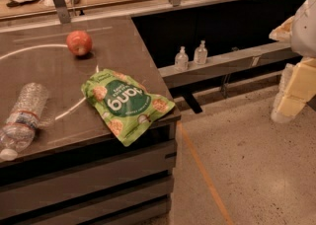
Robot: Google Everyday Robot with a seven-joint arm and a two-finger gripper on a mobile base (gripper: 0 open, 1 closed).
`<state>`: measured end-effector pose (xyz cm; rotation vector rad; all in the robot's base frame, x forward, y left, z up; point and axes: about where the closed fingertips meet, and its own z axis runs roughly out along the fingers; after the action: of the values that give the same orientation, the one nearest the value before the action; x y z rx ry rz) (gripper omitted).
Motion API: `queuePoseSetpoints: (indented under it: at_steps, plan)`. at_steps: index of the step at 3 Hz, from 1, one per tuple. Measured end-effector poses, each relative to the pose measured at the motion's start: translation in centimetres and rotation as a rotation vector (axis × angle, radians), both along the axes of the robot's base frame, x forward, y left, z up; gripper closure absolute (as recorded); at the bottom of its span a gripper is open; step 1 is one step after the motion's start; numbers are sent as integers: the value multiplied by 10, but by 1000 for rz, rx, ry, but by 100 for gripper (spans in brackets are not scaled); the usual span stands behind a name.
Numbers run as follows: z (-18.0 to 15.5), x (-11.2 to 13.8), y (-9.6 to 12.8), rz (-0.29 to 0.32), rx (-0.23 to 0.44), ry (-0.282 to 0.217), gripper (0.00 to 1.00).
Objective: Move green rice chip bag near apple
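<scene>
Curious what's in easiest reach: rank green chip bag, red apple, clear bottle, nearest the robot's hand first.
Hand at right edge.
1. Green foil chip bag, table's right corner.
2. Red-orange apple (rear).
3. Clear plastic bottle (left).

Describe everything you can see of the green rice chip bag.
The green rice chip bag is a shiny bright-green foil-looking pouch with a dark green round logo, white lettering upside down from this view, and pictures of tan chips. It lies flat, slightly crumpled, on the dark table at its near corner, one corner overhanging the edge. Nothing else touches it: the apple sits apart behind it, and the gripper hangs off to the side, over the floor.
</scene>
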<state>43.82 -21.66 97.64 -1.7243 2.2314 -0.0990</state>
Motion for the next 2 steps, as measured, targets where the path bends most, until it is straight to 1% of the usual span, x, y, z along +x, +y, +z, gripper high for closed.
queuePoseSetpoints:
  at_steps: [1,2]
  plan:
    - [0,0,0,0,0,0,0]
    - [4,19,28,30,0,-20,0]
